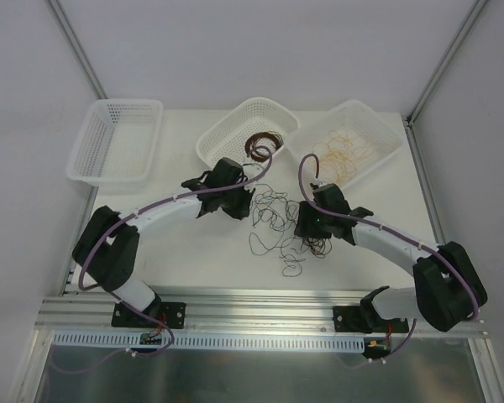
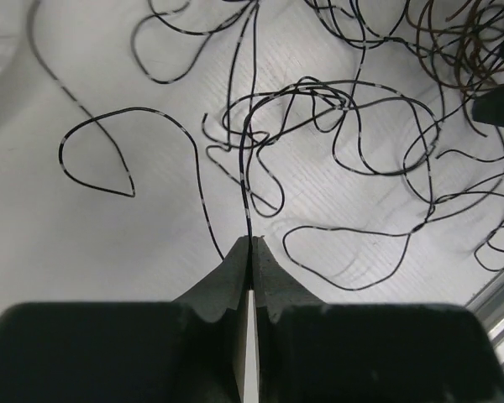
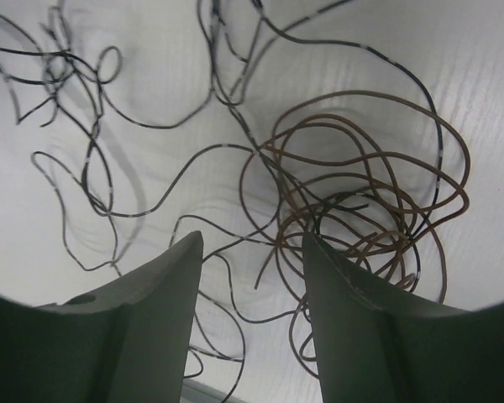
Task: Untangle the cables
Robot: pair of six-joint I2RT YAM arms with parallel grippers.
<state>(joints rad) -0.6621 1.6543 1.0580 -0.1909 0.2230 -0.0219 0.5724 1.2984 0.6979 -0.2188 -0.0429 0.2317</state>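
A tangle of thin black cables [image 1: 277,220] lies on the white table between my two grippers. My left gripper [image 1: 240,201] sits at the tangle's left edge. In the left wrist view it [image 2: 250,240] is shut on one black cable [image 2: 245,168], which runs up from the tips into the loops. My right gripper [image 1: 307,225] is at the tangle's right edge. In the right wrist view it [image 3: 250,245] is open and empty, above black strands [image 3: 143,126], with a dark brown coil [image 3: 365,189] just right of the jaws.
Three white mesh baskets stand at the back: a bare one on the left [image 1: 116,141], a middle one [image 1: 227,134] holding a dark brown coil [image 1: 263,144], and a right one [image 1: 378,126] holding tan-orange cables [image 1: 344,153]. A metal rail [image 1: 260,309] runs along the near edge.
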